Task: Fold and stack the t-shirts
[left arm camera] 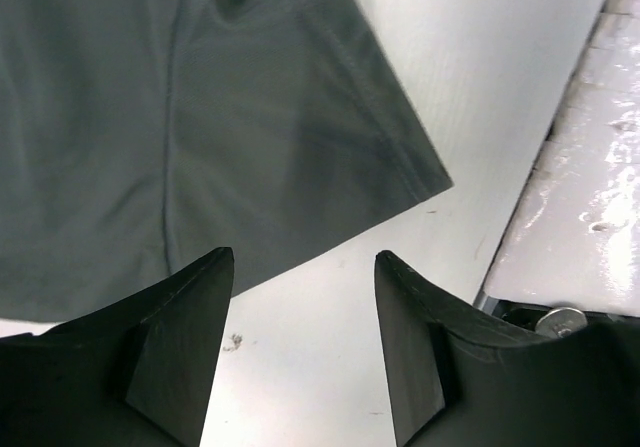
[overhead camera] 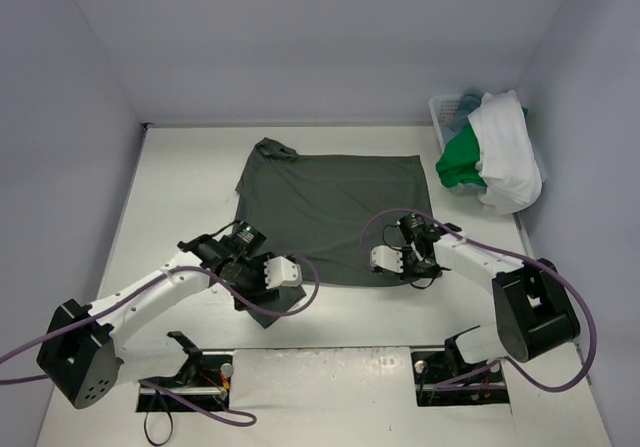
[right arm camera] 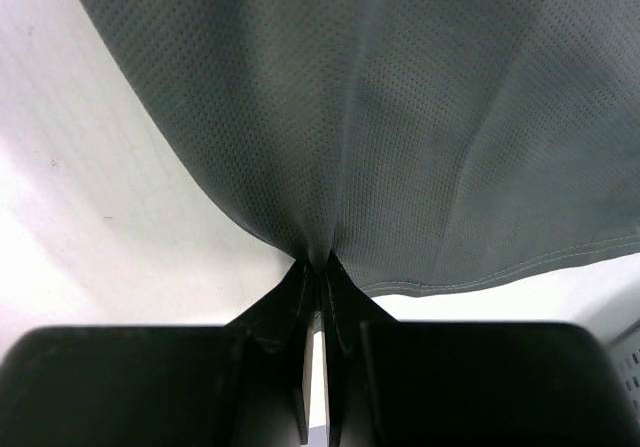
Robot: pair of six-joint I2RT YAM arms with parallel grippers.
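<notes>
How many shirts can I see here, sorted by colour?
dark grey t-shirt, spread flat: 1
white t-shirt, heaped on the basket: 1
bright green t-shirt, at the basket: 1
teal-blue t-shirt, barely showing in the basket: 1
Total: 4

Quick headcount: one dark grey-green cloth t-shirt point(overhead camera: 325, 212) on the one white table point(overhead camera: 180, 187). One white plastic lattice basket point(overhead camera: 440, 107) holds one white cloth t-shirt point(overhead camera: 505, 152), one bright green t-shirt point(overhead camera: 458, 164) and probably one teal-blue t-shirt point(overhead camera: 464, 104), though only a sliver shows. Two robot arms: left arm point(overhead camera: 150, 292), right arm point(overhead camera: 480, 257).
</notes>
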